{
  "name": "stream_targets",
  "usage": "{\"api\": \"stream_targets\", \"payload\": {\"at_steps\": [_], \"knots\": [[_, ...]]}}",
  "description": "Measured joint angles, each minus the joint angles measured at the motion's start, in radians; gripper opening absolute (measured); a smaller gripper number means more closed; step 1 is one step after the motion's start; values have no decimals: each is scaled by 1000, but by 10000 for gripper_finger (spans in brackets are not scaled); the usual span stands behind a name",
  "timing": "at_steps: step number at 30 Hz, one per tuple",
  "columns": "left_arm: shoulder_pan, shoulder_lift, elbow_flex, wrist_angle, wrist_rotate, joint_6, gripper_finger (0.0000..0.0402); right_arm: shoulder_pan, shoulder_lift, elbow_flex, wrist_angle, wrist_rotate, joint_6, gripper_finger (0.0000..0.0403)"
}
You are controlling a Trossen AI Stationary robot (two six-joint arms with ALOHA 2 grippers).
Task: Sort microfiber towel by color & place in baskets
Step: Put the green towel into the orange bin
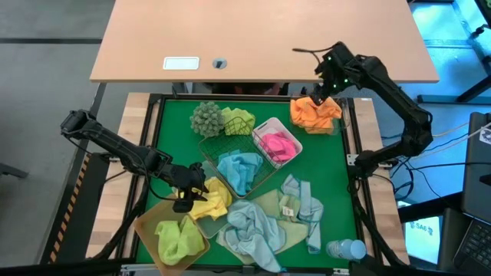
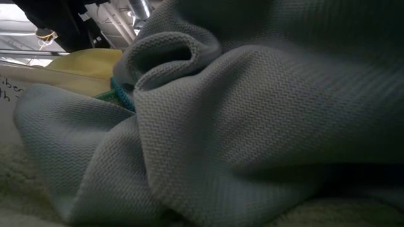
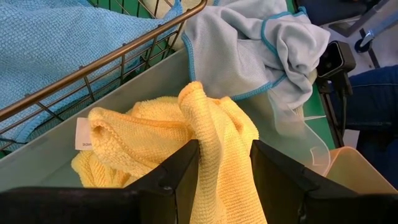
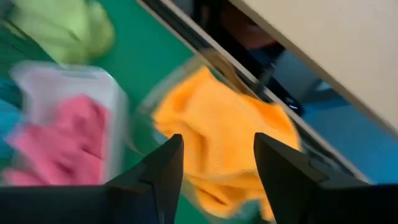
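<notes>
My left gripper (image 1: 186, 195) (image 3: 224, 146) is part open over a yellow towel (image 1: 213, 198) that lies in a frosted clear bin (image 3: 124, 112). My right gripper (image 1: 321, 92) (image 4: 217, 146) hangs open above the orange towels (image 1: 314, 115) (image 4: 224, 124) heaped at the far right corner, touching nothing. A light blue towel (image 1: 239, 170) fills the wire basket (image 3: 118, 50). A pink towel (image 1: 278, 144) lies in the white bin (image 1: 259, 130), and a lime green one (image 1: 175, 236) in the amber bin (image 1: 146, 222). My left gripper has a raised fold of the yellow towel (image 3: 221, 158) between its two parted fingers. The fingers slant down from the table's left side. The fold stands up between them, and the towel's remaining part (image 3: 118, 140) lies bunched in the frosted bin.
Loose light blue towels (image 1: 253, 226) (image 1: 303, 203) sprawl over the mat's near half; one fills the low view (image 2: 240, 126). A grey-green bobbly ball (image 1: 205, 117) and another lime green towel (image 1: 236, 121) sit at the far side. A clear bottle (image 1: 345, 249) lies at the near right corner.
</notes>
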Motion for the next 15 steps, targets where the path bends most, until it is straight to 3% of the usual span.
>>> {"api": "stream_targets", "payload": {"at_steps": [9,15], "knots": [[0,0,0,44,3,0,140,1,-1,74,55,-226,62,195],[0,-14,0,62,21,0,140,32,1,74,128,-238,62,195]]}}
